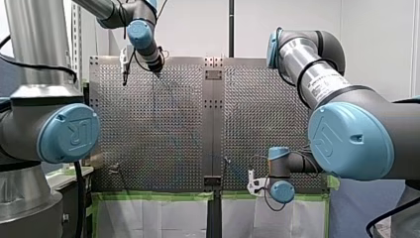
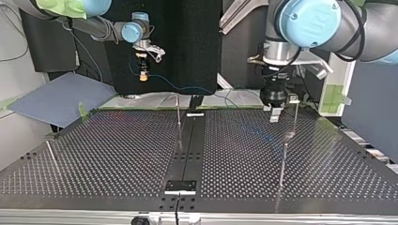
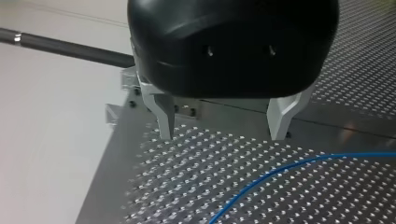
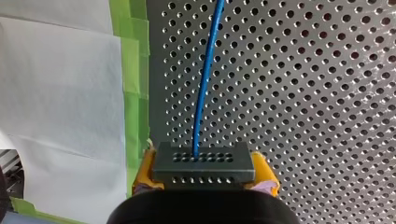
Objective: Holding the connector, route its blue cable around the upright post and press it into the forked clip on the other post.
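My right pincer (image 4: 204,181) is clamped on the connector (image 4: 203,162), with its yellow pads (image 4: 145,170) against both connector ends. The blue cable (image 4: 205,79) leaves the connector's face and runs over the perforated surface (image 4: 303,93), just inside the green tape (image 4: 135,70) on the surface's edge. My left pincer (image 3: 224,136) hangs wide open just above the surface and grips nothing. The cable crosses the surface near it.

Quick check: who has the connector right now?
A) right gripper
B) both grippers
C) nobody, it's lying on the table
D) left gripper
A: in the right wrist view the connector sits clamped between the yellow pads of the right gripper, with the cable running out of it. The left gripper is open and empty.
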{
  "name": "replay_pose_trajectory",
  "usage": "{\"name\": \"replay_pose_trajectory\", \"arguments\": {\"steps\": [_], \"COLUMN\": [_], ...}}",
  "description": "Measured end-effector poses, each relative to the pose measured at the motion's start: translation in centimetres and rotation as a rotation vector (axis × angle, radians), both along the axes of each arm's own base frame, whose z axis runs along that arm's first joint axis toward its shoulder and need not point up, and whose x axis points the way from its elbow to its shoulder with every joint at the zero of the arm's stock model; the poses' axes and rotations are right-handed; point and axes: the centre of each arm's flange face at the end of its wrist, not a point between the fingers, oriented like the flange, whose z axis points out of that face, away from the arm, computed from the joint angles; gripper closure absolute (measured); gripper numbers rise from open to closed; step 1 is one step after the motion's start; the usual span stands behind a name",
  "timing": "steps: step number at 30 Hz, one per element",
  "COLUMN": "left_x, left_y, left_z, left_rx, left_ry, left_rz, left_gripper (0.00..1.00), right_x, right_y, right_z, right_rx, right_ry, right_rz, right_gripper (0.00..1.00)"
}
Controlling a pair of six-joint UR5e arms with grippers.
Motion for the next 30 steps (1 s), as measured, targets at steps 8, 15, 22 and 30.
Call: {"name": "replay_pose_trajectory", "arguments": {"steps": [8,15,22,30], "left_x": [-0.1,1.1,1.5,2.2], "left_y": [-1.1,-2.4,-3.1,-4.9], "left_z": [-0.4,-1.8,-1.8,-1.9], "left_rx": [0.061,0.124,0.169,0.215], "left_ry": [-0.047,-0.064,-0.109,-0.152], "left_rz": [0.006,0.012,0.023,0.02], "left_gripper": [0.02,0.02,0.02,0.02], "right_x": [0.0,0.2,0.3,0.3], "right_y": [0.1,0.1,0.2,0.2], "right_z": [0.0,0.0,0.0,0.0], "right_rx": [0.009,0.015,0.017,0.015], "right_ry": [-0.013,-0.032,-0.037,-0.045], "right_rz": [-0.001,0.004,0.01,0.013], "right_gripper": [1.0,1.0,1.0,1.0]}}
